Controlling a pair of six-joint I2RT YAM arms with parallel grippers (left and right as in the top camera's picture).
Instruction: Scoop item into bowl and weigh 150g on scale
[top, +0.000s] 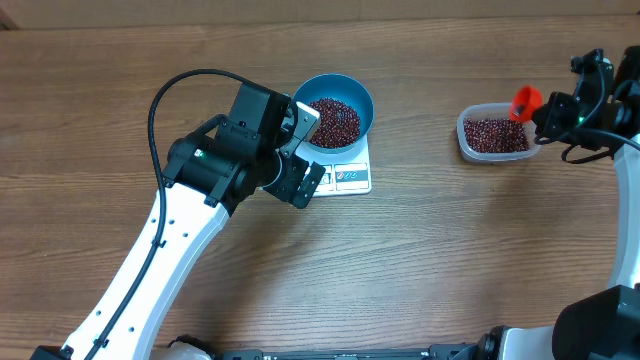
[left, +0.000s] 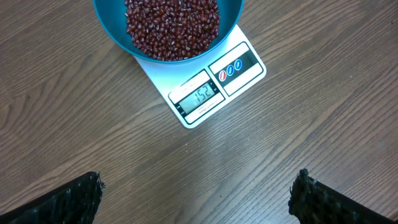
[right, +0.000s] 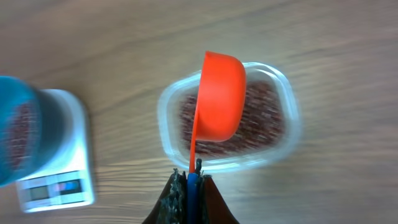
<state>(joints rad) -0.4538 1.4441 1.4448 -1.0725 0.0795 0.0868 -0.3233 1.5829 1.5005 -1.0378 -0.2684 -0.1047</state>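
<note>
The blue bowl (top: 358, 93) sits on the white scale (top: 352, 179), holding a heap of dark red-brown beans (top: 333, 121). In the left wrist view the bowl (left: 112, 31) and its beans (left: 173, 25) lie at the top, and the display of the scale (left: 239, 78) is lit. My left gripper (top: 309, 150) hovers just left of the scale, open and empty; its fingertips (left: 71, 200) stand far apart over bare wood. My right gripper (right: 189, 180) is shut on the handle of the orange scoop (right: 221, 96), which is tipped on its side above the clear tub (right: 291, 127).
The clear tub (top: 465, 140) at the far right still holds beans (top: 495, 136), with the scoop (top: 526, 101) over its right end. The left arm's black cable loops over the table left of the bowl. Bare wooden tabletop separates scale and tub.
</note>
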